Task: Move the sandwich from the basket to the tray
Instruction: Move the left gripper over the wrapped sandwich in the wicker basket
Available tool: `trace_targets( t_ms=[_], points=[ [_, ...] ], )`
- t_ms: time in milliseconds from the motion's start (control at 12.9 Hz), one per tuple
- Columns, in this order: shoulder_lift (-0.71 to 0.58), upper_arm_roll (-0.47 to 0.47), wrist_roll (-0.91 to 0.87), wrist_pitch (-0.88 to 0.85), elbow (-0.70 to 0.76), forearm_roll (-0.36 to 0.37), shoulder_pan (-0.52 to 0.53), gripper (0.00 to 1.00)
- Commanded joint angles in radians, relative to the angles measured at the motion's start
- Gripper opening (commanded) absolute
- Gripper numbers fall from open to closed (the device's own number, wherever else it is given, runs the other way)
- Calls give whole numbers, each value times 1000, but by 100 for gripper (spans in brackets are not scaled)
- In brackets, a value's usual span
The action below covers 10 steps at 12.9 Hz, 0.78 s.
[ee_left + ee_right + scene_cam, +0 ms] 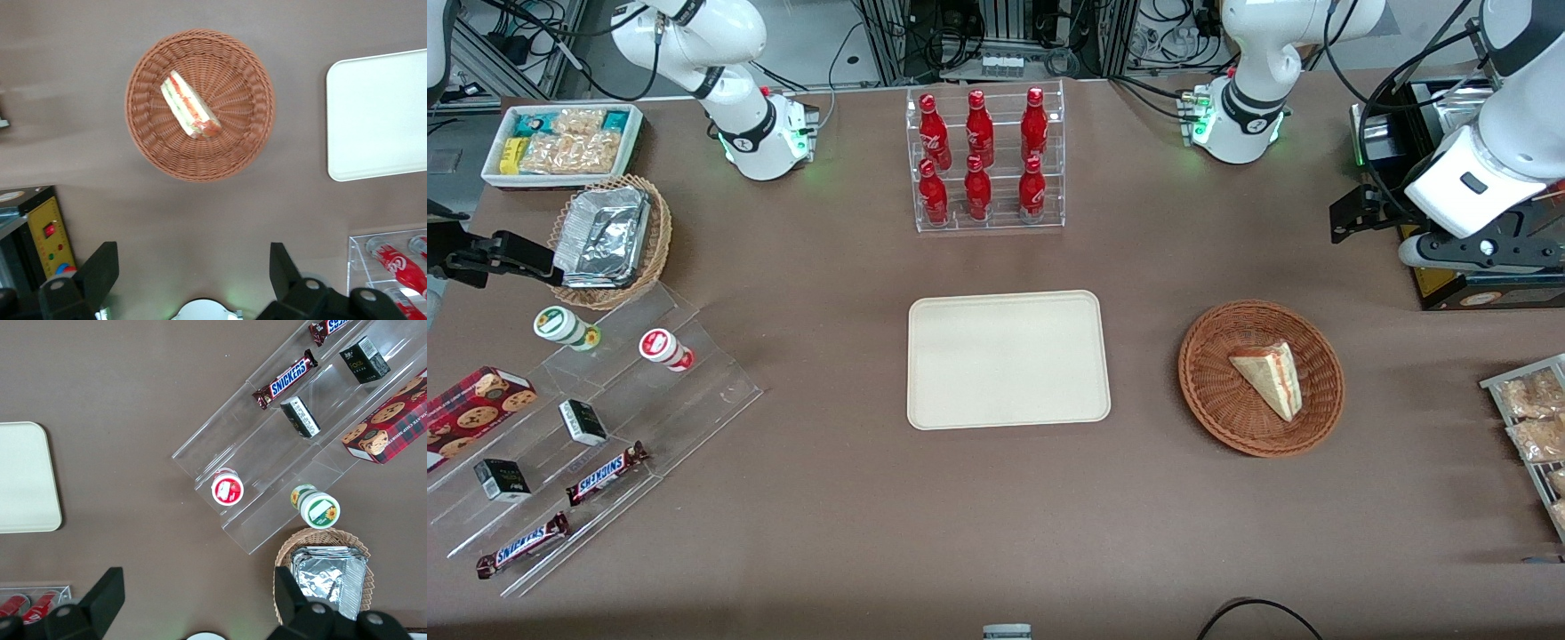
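Front view. Sandwich [1269, 377]: one triangular wedge, pale bread, red and green filling along the cut edge, resting on its edge, cut side up, in the round brown basket [1209, 391] toward the working arm's end of the desk [827, 498]. Tray [1008, 359]: cream, rectangular, low rim, nothing on it, beside the basket and well apart from it. The working arm's gripper [1369, 216] hangs high over the desk edge, farther from the camera than the basket and not over it. A clear rack of red bottles [983, 160] stands farther from the camera than the tray.

Left wrist view. Basket [150, 143] seen whole, sandwich [190, 105] resting inside it slightly off centre, cut edge showing. Tray [377, 120] corner visible beside the basket. The gripper [193, 273] has its two dark fingers [100, 270] spread wide with nothing between them; it is clear of the basket, with bare desk below.

Right wrist view. Tray [27, 477] edge only; sandwich and basket not shown.

Handling, as judged: light, soft, easily crushed; the wrap likely slick. Best taken across the two flat bread faces near the thick middle of the wedge, with gentle closing force, avoiding the thin tip. The shallow woven rim should leave room for the fingers.
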Motion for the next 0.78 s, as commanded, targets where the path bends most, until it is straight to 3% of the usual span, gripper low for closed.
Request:
trace_targets(
  t_ms=[0, 310, 698],
  points=[
    [9, 11, -7, -1, 2, -8, -13, 100],
    [51, 11, -7, 15, -11, -7, -10, 100],
    [42, 13, -2, 231, -215, -2, -8, 100]
  ],
)
